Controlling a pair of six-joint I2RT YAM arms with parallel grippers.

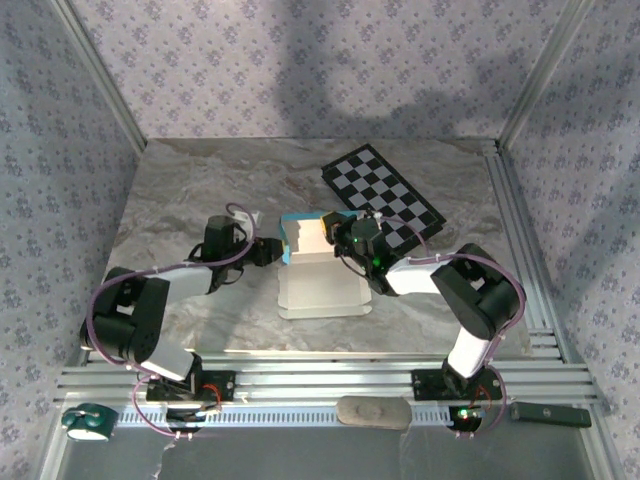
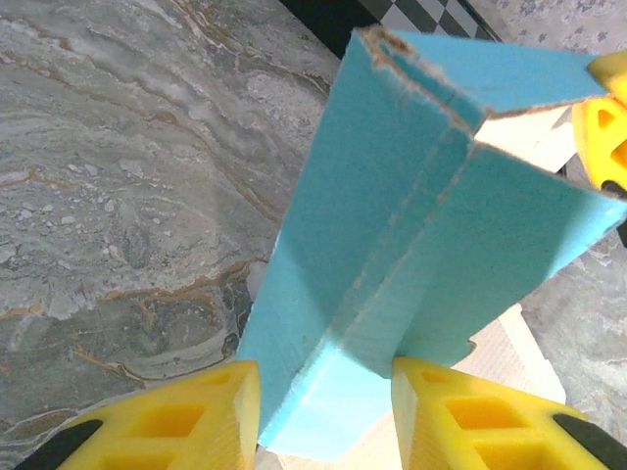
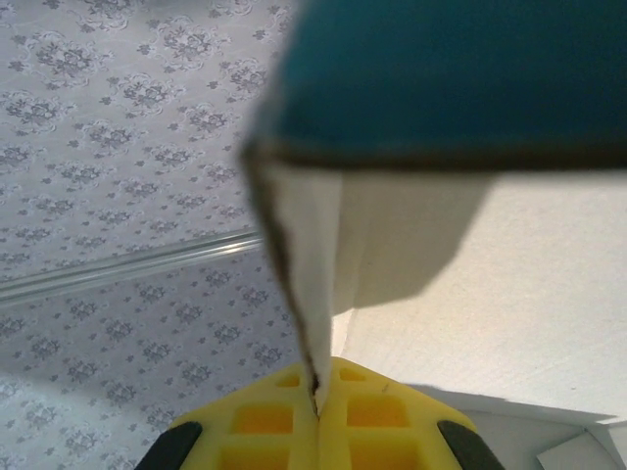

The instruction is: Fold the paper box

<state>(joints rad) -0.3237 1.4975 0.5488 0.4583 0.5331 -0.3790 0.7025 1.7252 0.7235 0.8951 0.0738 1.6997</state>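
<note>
My right end effector (image 3: pixel 316 403) is clenched on a white flap of the box (image 2: pixel 392 235). My left end effector (image 2: pixel 325 411) straddles its blue fold; can't tell if it's gripping.

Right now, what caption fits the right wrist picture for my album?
Yellow right gripper pinching a white flap of the paper box, its turquoise side above.

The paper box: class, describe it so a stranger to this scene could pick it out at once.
Find the marbled table. At its middle, just nearer than the checkerboard, lies the paper box. Unlike that flat black-and-white board, it is plain white card with a turquoise flap raised.
</note>
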